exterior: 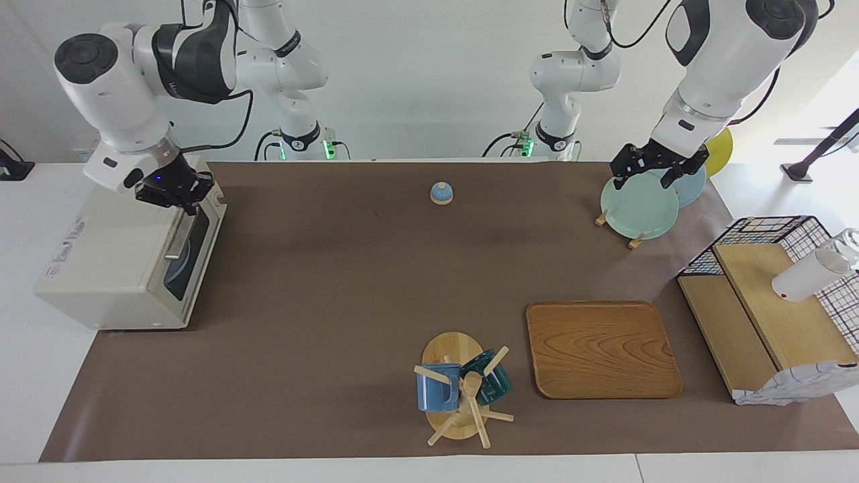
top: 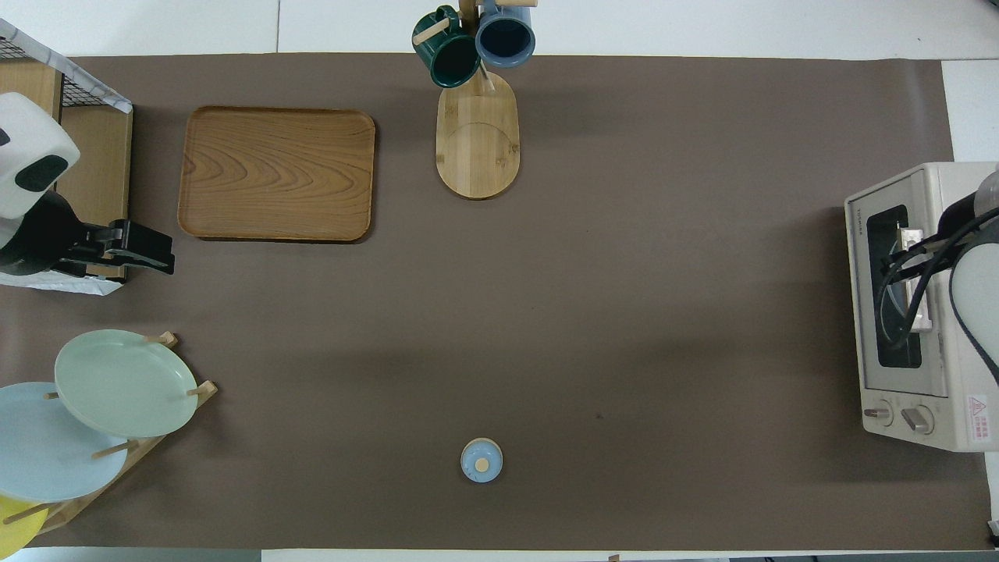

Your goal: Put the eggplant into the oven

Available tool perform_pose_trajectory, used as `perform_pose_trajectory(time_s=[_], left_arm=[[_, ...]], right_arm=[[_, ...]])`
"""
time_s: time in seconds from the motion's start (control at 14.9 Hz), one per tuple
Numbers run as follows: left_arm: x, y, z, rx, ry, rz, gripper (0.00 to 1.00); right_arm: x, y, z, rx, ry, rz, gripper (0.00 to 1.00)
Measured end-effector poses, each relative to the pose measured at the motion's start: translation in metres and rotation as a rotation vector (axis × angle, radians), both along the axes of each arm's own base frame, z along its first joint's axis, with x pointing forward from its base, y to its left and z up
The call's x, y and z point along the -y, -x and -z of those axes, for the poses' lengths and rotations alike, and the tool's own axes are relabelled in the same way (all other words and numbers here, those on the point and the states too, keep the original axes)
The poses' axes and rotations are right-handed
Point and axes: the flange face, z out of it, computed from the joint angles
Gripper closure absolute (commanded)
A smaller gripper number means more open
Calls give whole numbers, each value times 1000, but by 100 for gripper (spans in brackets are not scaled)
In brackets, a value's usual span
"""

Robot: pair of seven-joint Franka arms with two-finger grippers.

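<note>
The cream-white oven (exterior: 114, 268) stands at the right arm's end of the table, and its dark glass door (exterior: 191, 258) with the metal bar handle (exterior: 176, 236) is shut. It also shows in the overhead view (top: 917, 304). The eggplant is not in view. My right gripper (exterior: 180, 196) hangs just above the door's top edge and handle. My left gripper (exterior: 659, 169) is open and empty. It is raised beside the plate rack at the left arm's end and waits there.
A rack holds a green plate (exterior: 639, 204) and a blue plate (top: 47, 445). A small blue bell (exterior: 441, 193) sits near the robots. A wooden tray (exterior: 600, 349), a mug tree with two mugs (exterior: 463, 389) and a wire basket with a wooden shelf (exterior: 772, 302) stand farther out.
</note>
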Motion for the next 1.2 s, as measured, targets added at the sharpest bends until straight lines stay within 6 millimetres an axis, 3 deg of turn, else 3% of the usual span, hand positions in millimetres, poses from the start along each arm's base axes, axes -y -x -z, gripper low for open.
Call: perform_pose_trajectory(time_s=[1.2], left_arm=[[0, 0, 0, 0, 0, 0, 0]], right_arm=[[10, 9, -29, 53, -1, 86, 0]])
